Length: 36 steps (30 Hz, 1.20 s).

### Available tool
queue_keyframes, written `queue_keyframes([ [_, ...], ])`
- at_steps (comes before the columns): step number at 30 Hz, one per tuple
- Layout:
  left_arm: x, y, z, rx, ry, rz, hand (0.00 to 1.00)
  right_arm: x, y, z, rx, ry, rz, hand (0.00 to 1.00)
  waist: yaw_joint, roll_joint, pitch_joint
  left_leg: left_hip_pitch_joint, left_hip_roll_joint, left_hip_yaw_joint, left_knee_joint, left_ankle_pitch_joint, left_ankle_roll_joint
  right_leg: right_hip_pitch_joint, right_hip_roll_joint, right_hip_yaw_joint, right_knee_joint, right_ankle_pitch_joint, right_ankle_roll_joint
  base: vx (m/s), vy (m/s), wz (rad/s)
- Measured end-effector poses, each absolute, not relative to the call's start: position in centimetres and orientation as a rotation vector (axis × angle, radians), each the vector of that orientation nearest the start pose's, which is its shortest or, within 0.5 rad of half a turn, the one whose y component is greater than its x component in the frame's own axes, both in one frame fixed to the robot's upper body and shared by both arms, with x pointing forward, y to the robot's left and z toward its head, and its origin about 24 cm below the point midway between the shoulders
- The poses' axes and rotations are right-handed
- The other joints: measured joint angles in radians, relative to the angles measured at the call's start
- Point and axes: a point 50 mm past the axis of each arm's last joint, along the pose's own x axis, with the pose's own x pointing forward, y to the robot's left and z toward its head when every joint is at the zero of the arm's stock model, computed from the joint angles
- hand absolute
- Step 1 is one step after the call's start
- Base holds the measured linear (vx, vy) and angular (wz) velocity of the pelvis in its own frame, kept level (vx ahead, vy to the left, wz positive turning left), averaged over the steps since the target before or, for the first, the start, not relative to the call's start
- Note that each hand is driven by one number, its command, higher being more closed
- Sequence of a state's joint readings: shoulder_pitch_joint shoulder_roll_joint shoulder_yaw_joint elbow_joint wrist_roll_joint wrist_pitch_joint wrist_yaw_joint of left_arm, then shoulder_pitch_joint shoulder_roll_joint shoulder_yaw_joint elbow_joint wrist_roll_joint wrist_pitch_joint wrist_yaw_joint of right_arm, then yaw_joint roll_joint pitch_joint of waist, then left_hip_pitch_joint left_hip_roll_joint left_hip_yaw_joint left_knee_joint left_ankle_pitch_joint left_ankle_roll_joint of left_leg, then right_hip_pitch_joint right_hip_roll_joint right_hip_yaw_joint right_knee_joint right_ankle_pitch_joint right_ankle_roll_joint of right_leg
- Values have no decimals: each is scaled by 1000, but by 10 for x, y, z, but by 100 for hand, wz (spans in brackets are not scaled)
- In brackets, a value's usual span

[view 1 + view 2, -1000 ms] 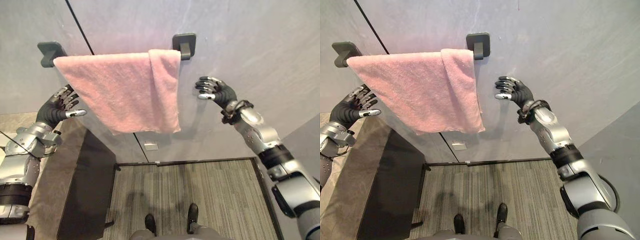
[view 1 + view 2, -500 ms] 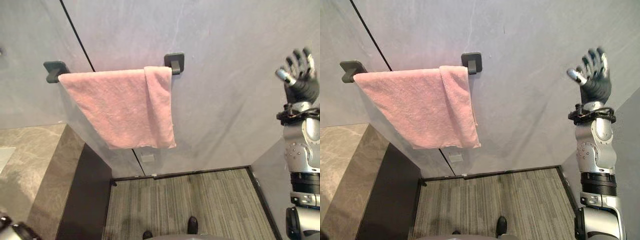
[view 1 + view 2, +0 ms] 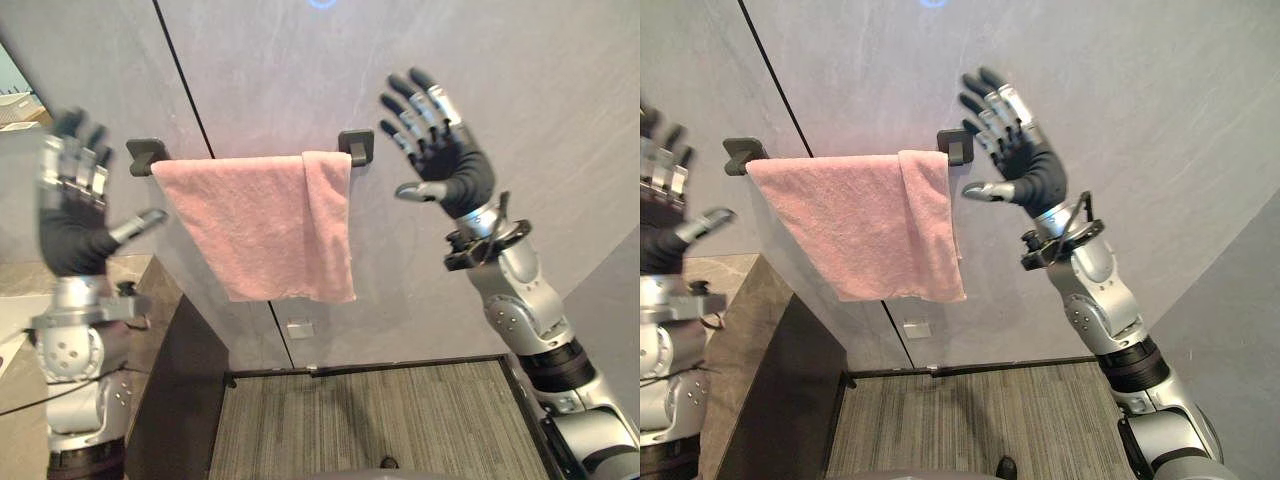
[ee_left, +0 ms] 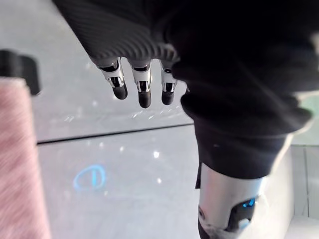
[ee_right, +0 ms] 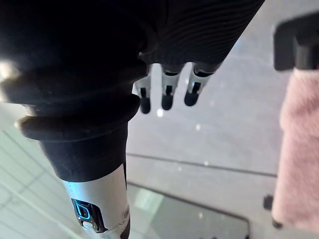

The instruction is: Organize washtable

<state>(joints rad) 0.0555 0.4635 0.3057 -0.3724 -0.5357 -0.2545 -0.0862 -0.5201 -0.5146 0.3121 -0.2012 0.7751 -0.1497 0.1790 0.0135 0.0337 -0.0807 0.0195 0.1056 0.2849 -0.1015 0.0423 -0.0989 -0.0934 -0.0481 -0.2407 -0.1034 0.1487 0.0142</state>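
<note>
Both hands had come up since a moment earlier: left hand point(image 3: 70, 225) and right hand point(image 3: 455, 175) stood raised, fingers spread wide, holding nothing. Beyond them the pink terry towel point(image 3: 265, 225) hung doubled at one end between dark square brackets point(image 3: 357, 145) on smooth grey wall point(image 3: 560, 120). Hanging looked done; straightening its slanted hem would need a soft pinch.

Washroom: pink towel point(image 3: 262, 225) on wall-mounted rail beside the right hand point(image 3: 447, 165), stone counter point(image 3: 740, 320) below the left hand point(image 3: 72, 228).
</note>
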Motion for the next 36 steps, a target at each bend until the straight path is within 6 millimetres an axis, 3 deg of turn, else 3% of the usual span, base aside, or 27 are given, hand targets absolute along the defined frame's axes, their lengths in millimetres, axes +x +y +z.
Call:
queue_keyframes([
  [4,214,246,172,-60,-610,-129,0,286,-90,204,143,-522,850,0,4,-1,1,-4,-1,-12,0,4,4,2,-3,-6,4,1,-2,52,15,10],
  [6,212,242,160,-49,-505,-250,0,284,-76,187,122,-439,931,0,5,-2,2,-5,-3,-12,0,4,4,2,-4,-6,4,3,-5,45,27,2],
  [10,211,244,142,-34,-359,-382,0,280,-63,162,89,-321,1026,0,7,-5,13,-8,-3,-12,0,3,5,0,-4,-6,3,-6,6,22,11,0],
  [20,226,261,124,-75,-276,-305,0,288,-54,139,99,-231,1007,0,31,-3,46,-44,0,-14,0,4,4,-35,-1,-8,4,2,-7,32,5,0],
  [29,248,271,127,-94,-294,-219,0,291,-36,135,140,-225,995,0,29,-5,75,-81,-2,-21,0,5,5,-68,-4,-16,4,4,-9,25,14,4],
  [36,275,260,124,-119,-258,-234,0,310,-27,154,86,-257,943,0,30,-2,131,-118,-1,-13,6,7,3,-109,-2,-5,4,17,-19,17,18,-4],
])
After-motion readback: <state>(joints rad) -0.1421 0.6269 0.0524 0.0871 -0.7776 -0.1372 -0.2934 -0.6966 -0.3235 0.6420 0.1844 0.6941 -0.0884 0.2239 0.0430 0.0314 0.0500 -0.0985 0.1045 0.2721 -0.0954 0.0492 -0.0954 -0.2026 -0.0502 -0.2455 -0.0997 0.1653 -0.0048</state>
